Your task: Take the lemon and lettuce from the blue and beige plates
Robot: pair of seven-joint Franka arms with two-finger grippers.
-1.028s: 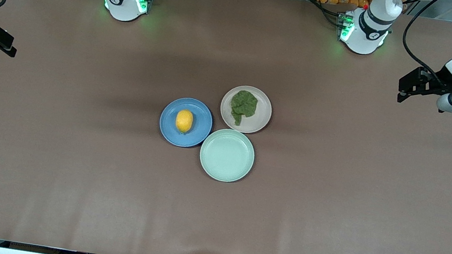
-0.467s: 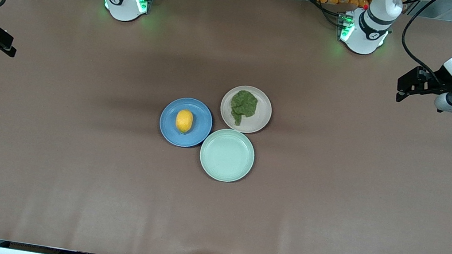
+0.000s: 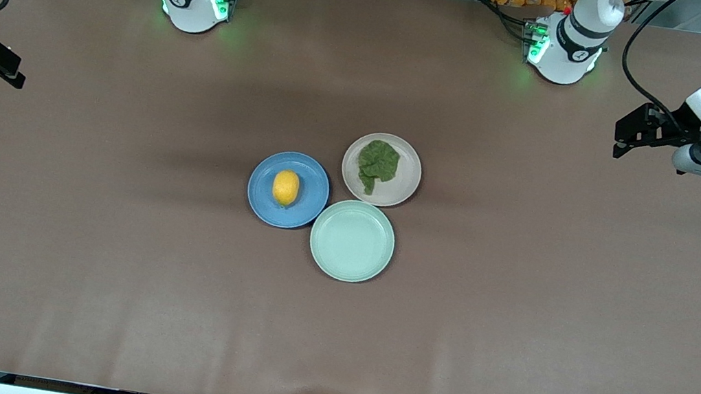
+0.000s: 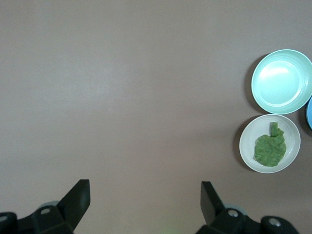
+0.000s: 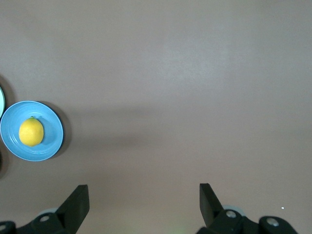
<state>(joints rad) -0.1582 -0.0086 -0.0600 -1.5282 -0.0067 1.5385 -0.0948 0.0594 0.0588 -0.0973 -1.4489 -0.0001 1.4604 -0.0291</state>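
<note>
Now | left tool (image 4: 144, 200), right tool (image 5: 142, 202) spread wide, empty; mint plate (image 3: 351, 240) touches blue plate (image 3: 303, 214), beige plate (image 3: 404, 188)

Brown table (image 3: 105, 258), matte cover. Mid-table: three round plates clustered, rims touching or nearly so. Blue plate (image 3: 261, 201) toward right arm's end, beige plate (image 3: 402, 187) farthest from front camera, mint-green plate (image 3: 351, 241) nearest to it. Two robot bases along the robots' edge.
</note>
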